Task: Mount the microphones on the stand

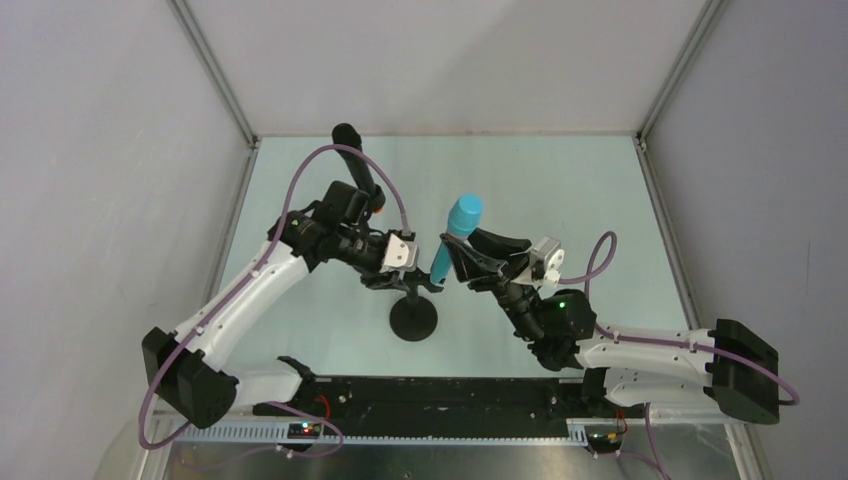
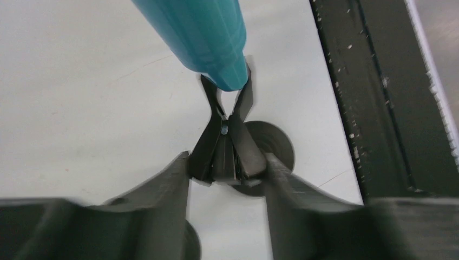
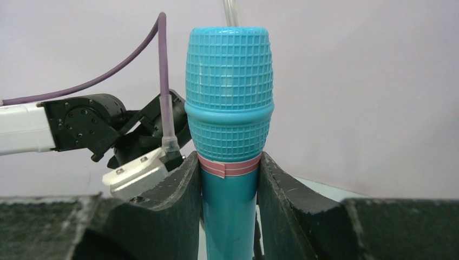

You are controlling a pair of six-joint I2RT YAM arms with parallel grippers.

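The left claw [image 2: 226, 173] is pressed in on the two levers of a black spring clip [image 2: 224, 141] at the top of the stand [image 1: 413, 318], one finger [image 2: 168, 189] against each lever. The clip's front tips sit either side of the bottom end of the turquoise microphone [image 2: 203, 32].

The right claw [image 3: 230, 168] is closed on that microphone's handle. Its fingers [image 3: 184, 184] grip just under the pink band below the grille head.

In the right wrist view the turquoise microphone stands upright with its head up. From above, its long axis leans a little: the head tips far and right, and the tail comes down near and left over the stand's round base.

The black microphone [image 1: 356, 165] lies left of the stand. Its long axis runs from far-left to near-right, with the rounded head at the far end. Its orange-red end cap [image 1: 381, 209] is at the near end, just beside the left wrist. Whether it sits in a clip cannot be told, because the arm covers that spot.

The two claws face each other across the stand with little room between them. Beyond them the pale table [image 1: 560, 180] runs out to the far wall and the right wall. The left wall is near the left arm's elbow, and a black rail [image 1: 430, 395] edges the near side in front of the base.
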